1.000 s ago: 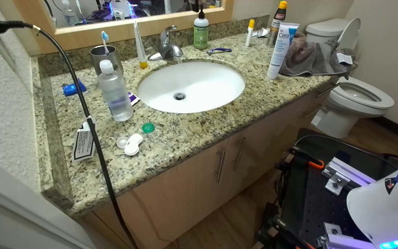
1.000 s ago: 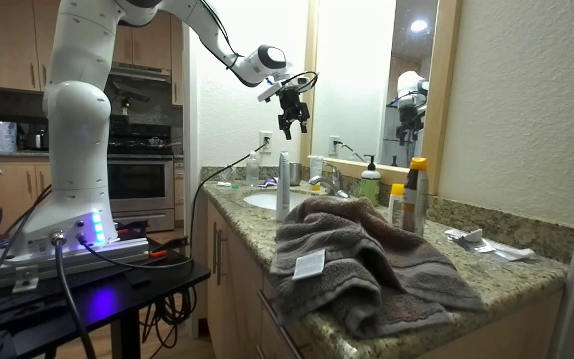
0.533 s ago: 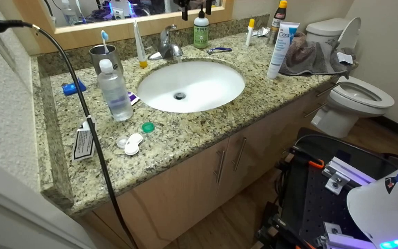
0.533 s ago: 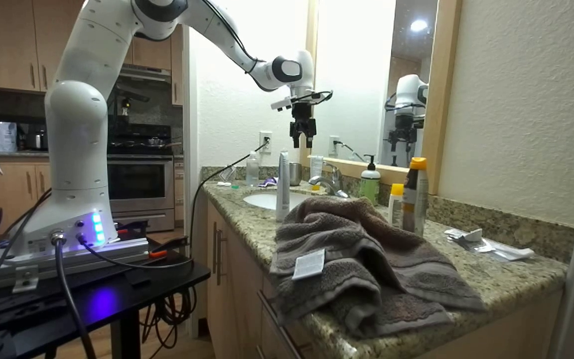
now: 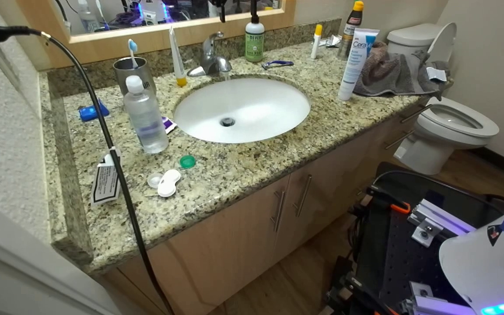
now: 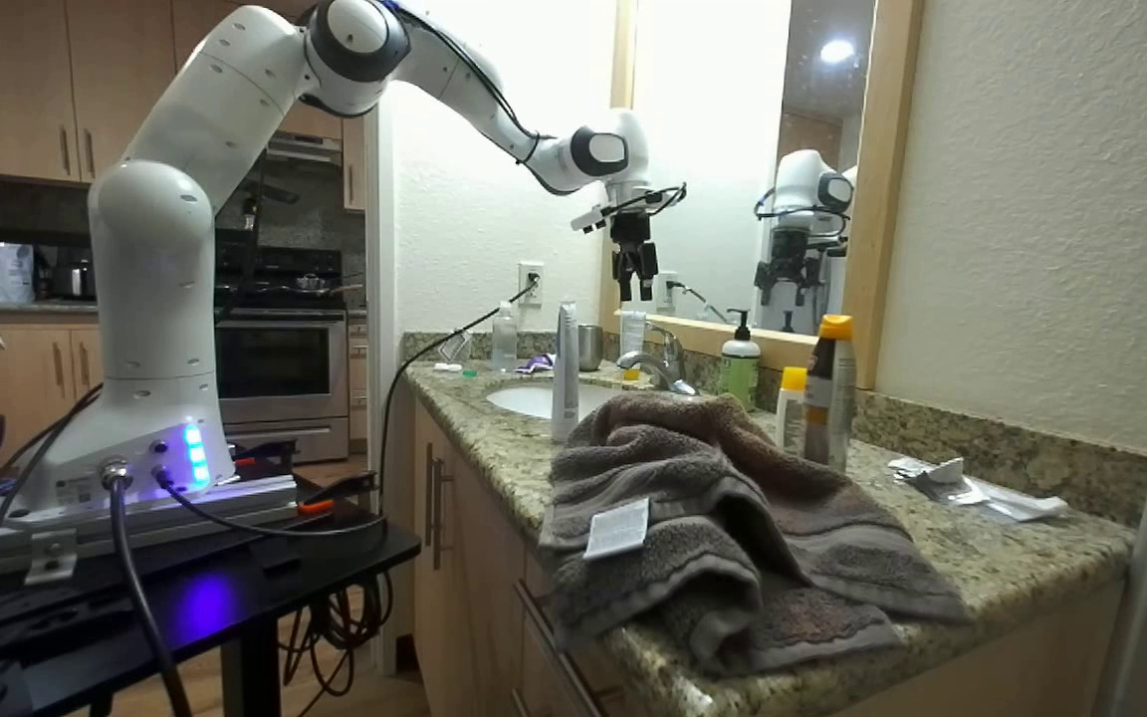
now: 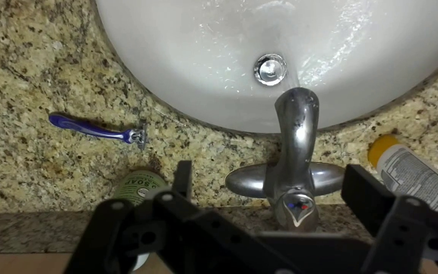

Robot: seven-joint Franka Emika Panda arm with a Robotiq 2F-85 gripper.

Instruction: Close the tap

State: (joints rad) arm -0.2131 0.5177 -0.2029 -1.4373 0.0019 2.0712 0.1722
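Observation:
The shiny silver tap (image 7: 299, 129) stands at the back edge of the white oval basin (image 5: 243, 109); it shows in both exterior views (image 5: 211, 61) (image 6: 661, 366). Water runs from its spout into the basin. Its lever handle, with a blue and a red dot (image 7: 298, 207), points toward the backsplash. My gripper (image 7: 272, 182) is open and empty, pointing down, with its fingers spread to either side of the tap in the wrist view. In an exterior view the gripper (image 6: 636, 289) hangs above the tap, apart from it. In an exterior view only its fingers (image 5: 238, 13) show at the top edge.
A green soap bottle (image 5: 254, 41) and a razor (image 7: 93, 129) lie to one side of the tap. A tube with an orange cap (image 7: 413, 171) stands on the other side. The mirror (image 6: 713, 149) rises behind. A grey towel (image 6: 733, 518) covers part of the counter.
The arm has reached forward, toward the mirror and over the tap. The gripper has turned from tilted to pointing straight down. The tap and the other things have not moved.

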